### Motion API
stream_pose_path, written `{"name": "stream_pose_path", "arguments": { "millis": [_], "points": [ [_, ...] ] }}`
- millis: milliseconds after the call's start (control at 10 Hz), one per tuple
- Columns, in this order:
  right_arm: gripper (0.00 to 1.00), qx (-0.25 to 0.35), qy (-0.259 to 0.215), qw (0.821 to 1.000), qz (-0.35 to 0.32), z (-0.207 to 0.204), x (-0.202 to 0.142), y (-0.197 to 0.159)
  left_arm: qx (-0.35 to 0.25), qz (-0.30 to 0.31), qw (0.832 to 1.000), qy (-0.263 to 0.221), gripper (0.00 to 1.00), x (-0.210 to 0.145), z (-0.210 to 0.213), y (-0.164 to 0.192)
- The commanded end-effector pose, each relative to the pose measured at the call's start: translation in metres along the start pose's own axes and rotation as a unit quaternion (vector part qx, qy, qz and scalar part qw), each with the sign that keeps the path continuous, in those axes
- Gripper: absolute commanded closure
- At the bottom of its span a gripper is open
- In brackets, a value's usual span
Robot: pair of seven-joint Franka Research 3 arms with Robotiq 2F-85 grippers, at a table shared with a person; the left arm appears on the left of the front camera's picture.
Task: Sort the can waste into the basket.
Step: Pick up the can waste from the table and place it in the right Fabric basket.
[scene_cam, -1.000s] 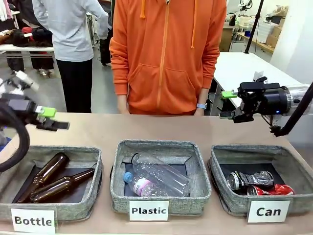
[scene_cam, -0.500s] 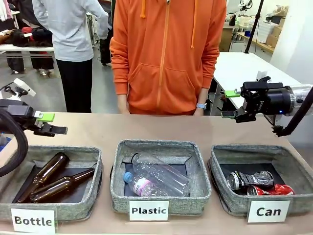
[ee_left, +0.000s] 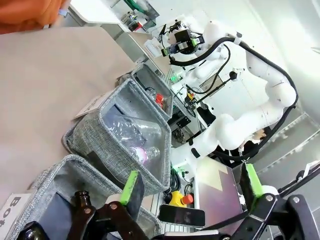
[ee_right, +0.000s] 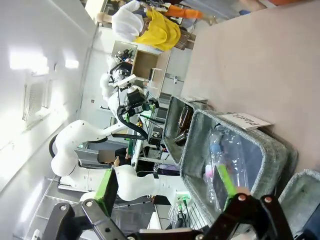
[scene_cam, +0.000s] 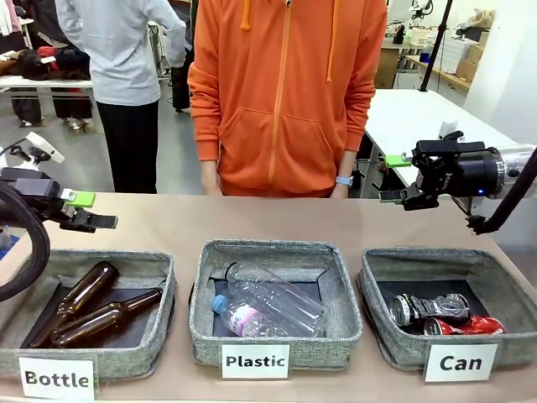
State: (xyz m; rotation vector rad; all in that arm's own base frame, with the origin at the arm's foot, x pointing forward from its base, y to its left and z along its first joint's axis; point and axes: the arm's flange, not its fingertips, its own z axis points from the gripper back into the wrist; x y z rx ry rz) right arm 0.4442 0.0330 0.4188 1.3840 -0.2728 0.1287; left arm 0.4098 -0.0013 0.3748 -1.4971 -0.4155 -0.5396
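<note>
Cans: the black and silver can (scene_cam: pixel 430 307) and the red can (scene_cam: pixel 464 326) lie side by side in the basket (scene_cam: pixel 394 348) labelled "Can", so the sorting looks done.
Other baskets: brown bottles (scene_cam: pixel 94 311) rest under "Bottle", clear plastic bottles (scene_cam: pixel 270 306) under "Plastic".
Left claw (scene_cam: pixel 87 211): spread, empty, raised above the worktop (scene_cam: pixel 252 220) by the bottle basket.
Right claw (scene_cam: pixel 390 178): spread, empty, held high behind the can basket, clear of it.
Person: stands at the far edge, hands down.

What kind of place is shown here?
Probably a robotics lab set up for waste sorting: labelled fabric baskets such as the Can basket on a table, two white robot arms, work tables and equipment behind.
</note>
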Motion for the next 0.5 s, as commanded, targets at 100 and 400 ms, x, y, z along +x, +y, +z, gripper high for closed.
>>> {"name": "stream_pose_path", "arguments": {
  "millis": [100, 400],
  "points": [
    [0.00, -0.001, -0.001, 1.000, 0.001, -0.0010, 0.0007, 0.0006, -0.008, -0.001, 1.000, 0.000, 0.00, 0.0002, 0.0019, -0.0029],
    [0.00, -0.001, -0.001, 1.000, 0.001, -0.0010, 0.0007, 0.0006, -0.008, -0.001, 1.000, 0.000, 0.00, 0.0002, 0.0019, -0.0029]
  ]
}}
